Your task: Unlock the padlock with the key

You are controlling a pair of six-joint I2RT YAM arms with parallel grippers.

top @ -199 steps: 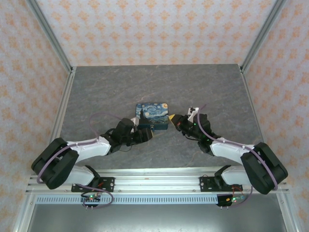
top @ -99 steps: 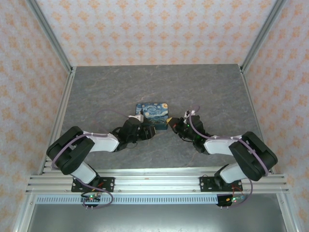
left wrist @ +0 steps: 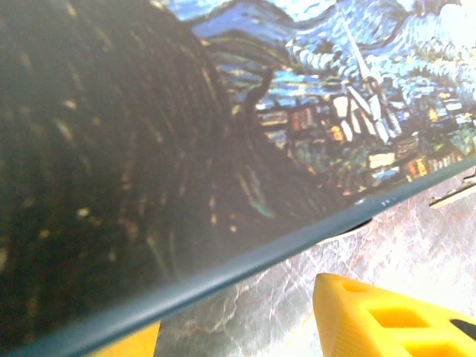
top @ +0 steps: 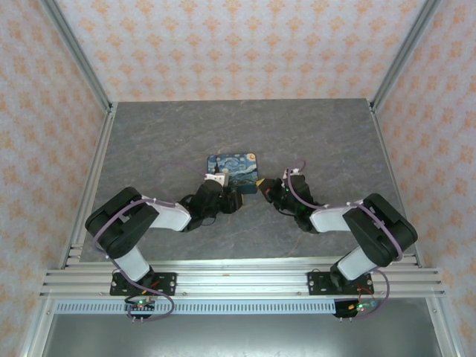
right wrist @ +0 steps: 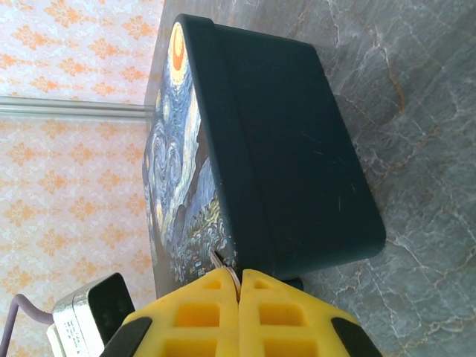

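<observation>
Clenches the right gripper [right wrist: 238, 286] on a thin silvery key at the front seam of the swirl-painted blue-and-yellow box [right wrist: 282, 149], presumably where the tiny dark padlock hangs, too small to make out. Closes the left gripper [left wrist: 236, 316] beside the box, likely bracing it.

Bright, even light; left wrist blurred

- The left arm [top: 141, 223] lies folded low, its elbow bent outward and its forearm reaching inward.
- The left tool [top: 227, 199] stands open, its yellow fingers [left wrist: 387, 320] well apart.
- The right arm [top: 349, 219] mirrors it, folded low and reaching inward.
- The right tool [top: 262, 184] has its yellow fingers [right wrist: 201, 309] pressed together, tips touching.
</observation>
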